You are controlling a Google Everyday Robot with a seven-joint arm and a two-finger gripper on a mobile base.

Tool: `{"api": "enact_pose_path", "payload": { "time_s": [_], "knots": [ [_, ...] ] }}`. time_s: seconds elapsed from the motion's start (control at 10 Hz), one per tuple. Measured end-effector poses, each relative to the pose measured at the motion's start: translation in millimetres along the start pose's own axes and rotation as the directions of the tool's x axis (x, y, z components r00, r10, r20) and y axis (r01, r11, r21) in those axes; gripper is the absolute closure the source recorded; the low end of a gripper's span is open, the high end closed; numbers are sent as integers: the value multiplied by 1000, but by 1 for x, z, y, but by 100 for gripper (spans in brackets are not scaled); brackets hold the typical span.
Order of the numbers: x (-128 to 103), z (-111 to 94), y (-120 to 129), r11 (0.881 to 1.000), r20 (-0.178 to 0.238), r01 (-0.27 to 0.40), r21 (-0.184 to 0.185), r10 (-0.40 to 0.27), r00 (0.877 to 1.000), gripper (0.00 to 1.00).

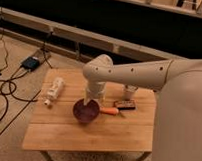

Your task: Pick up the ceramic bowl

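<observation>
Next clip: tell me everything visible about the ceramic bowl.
The ceramic bowl is small, round and dark maroon-purple, with a glossy inside that looks empty. It sits near the middle of the wooden table, opening facing up toward the camera. The gripper is at its far rim, covering part of it; contact cannot be confirmed. An orange carrot lies just beside it on the picture's right.

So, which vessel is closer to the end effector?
The dark maroon ceramic bowl: the end effector hangs right over its rim, while the small whitish cup stands apart, farther back.
</observation>
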Motion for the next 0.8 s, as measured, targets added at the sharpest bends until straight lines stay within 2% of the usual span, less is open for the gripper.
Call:
{"api": "enact_pose_path", "payload": {
  "time_s": [0.5, 0.8],
  "knots": [
    [-16, 35, -10, 999, -26, 4, -41, -5, 1000, 35],
    [-20, 50, -17, 999, -48, 1, -50, -4, 999, 35]
  ]
}}
